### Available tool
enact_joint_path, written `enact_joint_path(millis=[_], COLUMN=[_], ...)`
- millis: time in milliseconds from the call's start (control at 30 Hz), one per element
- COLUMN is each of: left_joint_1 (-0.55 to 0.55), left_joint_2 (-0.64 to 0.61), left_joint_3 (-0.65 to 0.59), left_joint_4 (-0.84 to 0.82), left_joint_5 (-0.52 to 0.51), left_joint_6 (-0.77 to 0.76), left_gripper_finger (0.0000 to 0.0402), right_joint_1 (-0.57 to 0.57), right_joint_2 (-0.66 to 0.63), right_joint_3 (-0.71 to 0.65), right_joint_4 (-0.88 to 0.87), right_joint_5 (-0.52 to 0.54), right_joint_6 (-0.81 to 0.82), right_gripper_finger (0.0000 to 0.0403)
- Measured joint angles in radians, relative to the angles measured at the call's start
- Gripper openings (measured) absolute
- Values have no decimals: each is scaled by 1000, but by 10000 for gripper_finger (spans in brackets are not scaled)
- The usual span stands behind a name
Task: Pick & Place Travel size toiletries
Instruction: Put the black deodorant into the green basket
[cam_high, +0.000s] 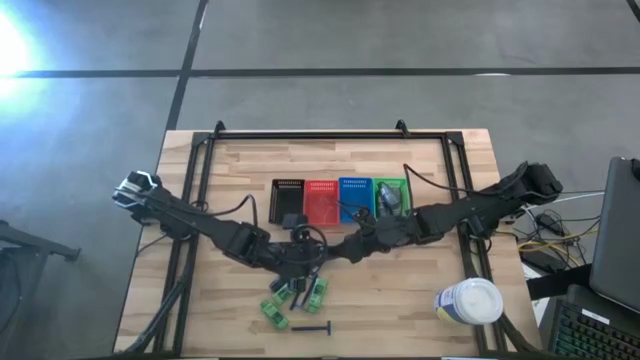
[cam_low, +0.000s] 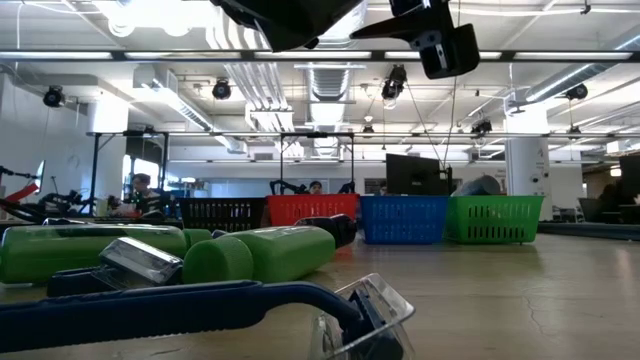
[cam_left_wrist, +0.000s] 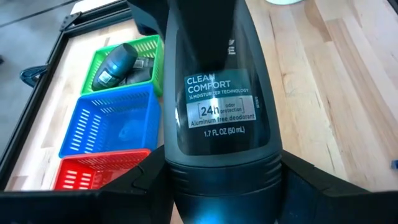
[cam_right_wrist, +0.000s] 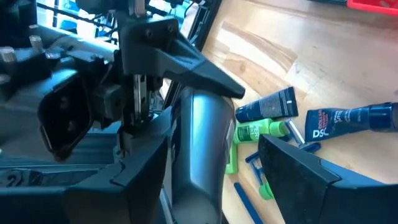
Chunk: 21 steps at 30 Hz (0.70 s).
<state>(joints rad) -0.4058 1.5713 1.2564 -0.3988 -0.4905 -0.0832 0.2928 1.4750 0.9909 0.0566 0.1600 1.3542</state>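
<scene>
A dark deodorant stick (cam_left_wrist: 221, 106) with white print is in my left gripper (cam_left_wrist: 217, 193), lifted over the table's middle (cam_high: 303, 243). My right gripper (cam_right_wrist: 217, 180) is open. It meets the stick from the opposite side, one finger (cam_right_wrist: 298, 180) on each side of the grey body (cam_right_wrist: 199, 155). On the table near the front edge lie green bottles (cam_high: 275, 305), dark blue tubes (cam_right_wrist: 345, 121) and a thin dark razor (cam_high: 310, 327). A similar dark stick (cam_left_wrist: 115, 65) lies in the green basket (cam_high: 391, 196). My left gripper pinches the deodorant stick between its two fingers near the end closest to the wrist (cam_left_wrist: 217, 180), and the stick points away along the fingers. The stick is lifted clear of the table. Its far end is hidden by my right gripper.
Four small baskets stand in a row at mid-table: black (cam_high: 288, 200), red (cam_high: 321, 200), blue (cam_high: 355, 198), green. A big white tub (cam_high: 468, 300) stands near the front right corner. A dark rail frame (cam_high: 330, 135) runs round the table. Bare wood lies between tub and toiletries.
</scene>
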Motion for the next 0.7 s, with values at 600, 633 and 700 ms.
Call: enact_joint_path(millis=[600,633,700], left_joint_1=[20,20,19], left_joint_2=[0,0,-2], left_joint_3=[-2,-2,-2], left_joint_4=[16,24,32], left_joint_5=[-1,-2,-5], left_joint_6=[-1,-4,-4], left_gripper_finger=[230,244,270], right_joint_1=[-11,-11,-12], right_joint_2=[0,0,2], right_joint_3=[-3,-3,-8], right_joint_4=[-1,-20,-77], right_joint_5=[4,10,24], right_joint_6=[28,27,30], right_gripper_finger=[126,121,117])
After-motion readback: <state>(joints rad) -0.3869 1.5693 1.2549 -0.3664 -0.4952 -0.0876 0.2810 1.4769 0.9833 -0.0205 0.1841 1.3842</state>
